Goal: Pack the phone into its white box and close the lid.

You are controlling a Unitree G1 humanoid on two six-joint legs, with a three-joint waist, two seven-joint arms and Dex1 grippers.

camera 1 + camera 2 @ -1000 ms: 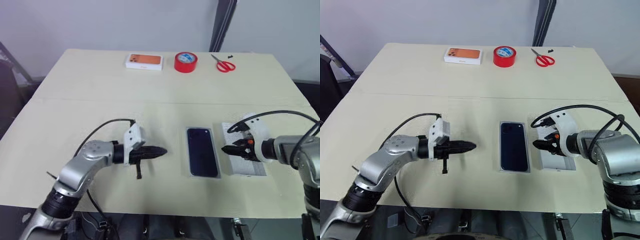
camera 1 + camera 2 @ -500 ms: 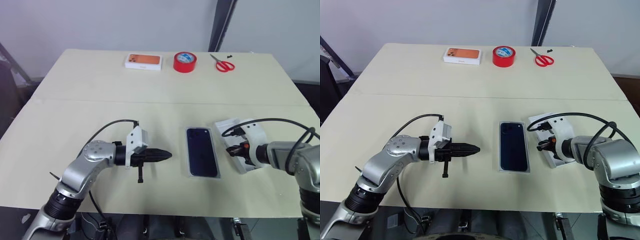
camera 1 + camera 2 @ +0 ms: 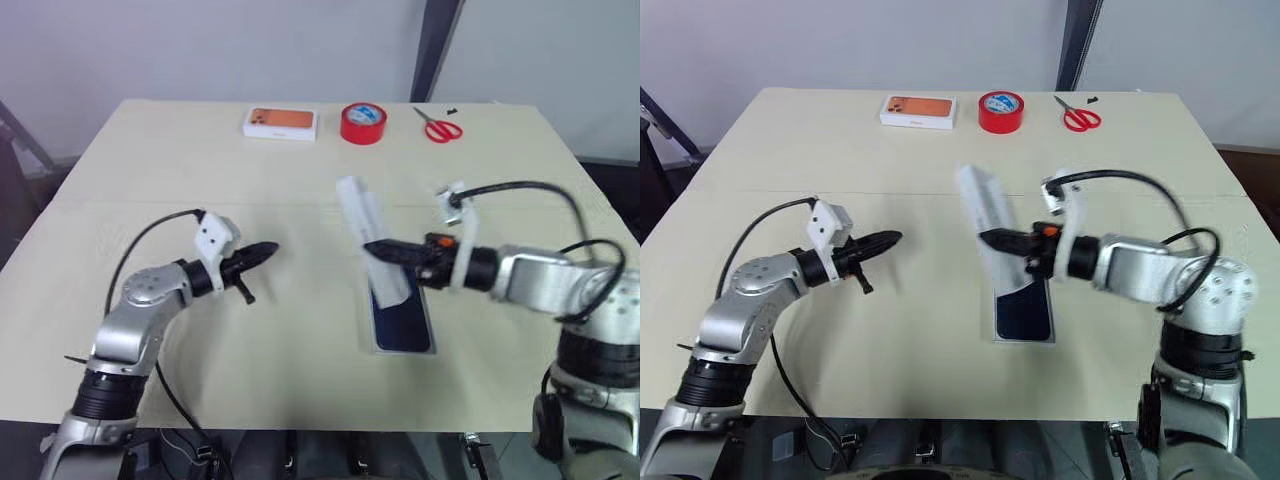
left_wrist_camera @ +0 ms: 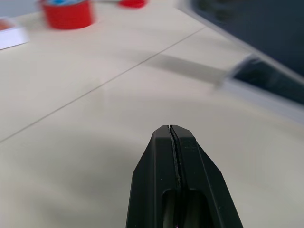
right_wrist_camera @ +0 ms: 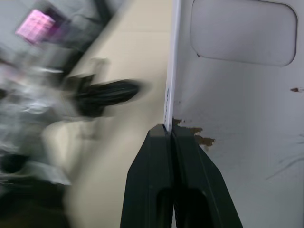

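beige table [image 3: 150, 160], pale grey wall [image 3: 200, 45]

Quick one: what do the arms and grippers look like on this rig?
Both arms are silver-grey metal with black joints. Each wrist carries a white bracket fed by a looping black cable. The left gripper and right gripper each have tapered black fingers; the right has an orange spot behind them.

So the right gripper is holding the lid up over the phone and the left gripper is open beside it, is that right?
Not quite. The left gripper is shut, its fingers pressed together, as the left wrist view shows. The rest holds: the right gripper holds the lid raised over the phone.
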